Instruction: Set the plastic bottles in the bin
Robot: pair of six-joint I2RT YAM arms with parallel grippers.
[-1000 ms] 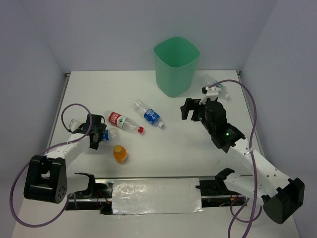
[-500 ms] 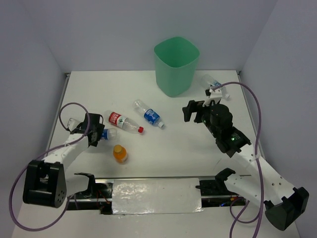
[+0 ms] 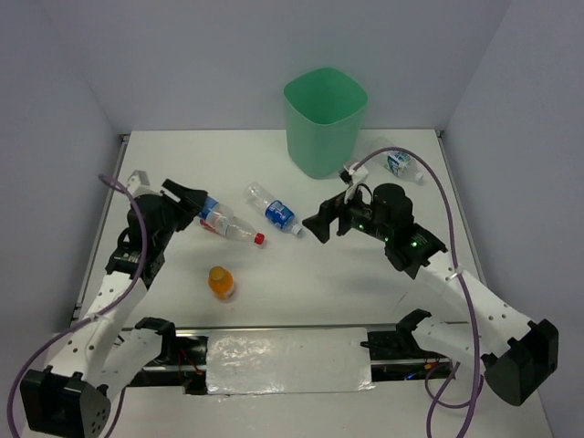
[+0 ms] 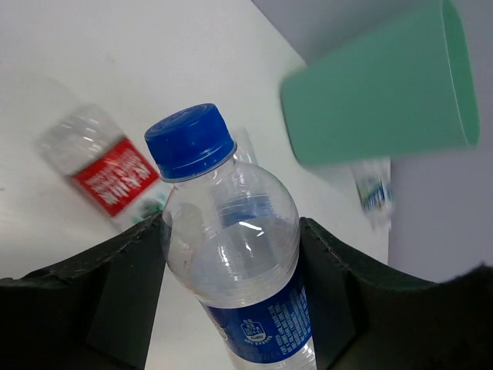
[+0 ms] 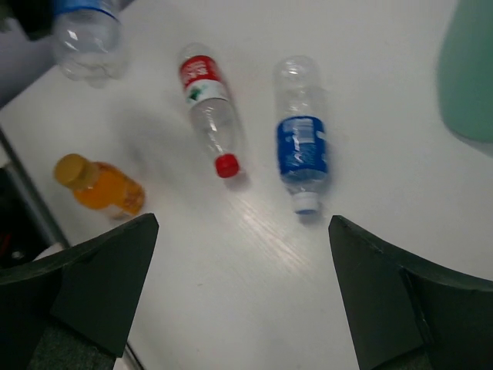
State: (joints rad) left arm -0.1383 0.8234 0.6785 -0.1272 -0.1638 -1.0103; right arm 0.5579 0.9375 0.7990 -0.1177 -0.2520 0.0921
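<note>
My left gripper is shut on a clear plastic bottle with a blue cap and blue label, held off the table at the left. A red-label, red-capped bottle lies just below it. A blue-label bottle lies at mid-table, and an orange-capped one stands nearer the front. Another clear bottle lies right of the mint-green bin. My right gripper hovers open over mid-table, holding nothing.
White walls close in the table on the left, back and right. The arm bases and a foil-covered strip run along the near edge. Purple cables loop beside each arm.
My left gripper closed on the blue-label bottle at the table's left side and raised it, swinging toward the middle. My right gripper moved left, away from the bottle beside the bin, still open.
</note>
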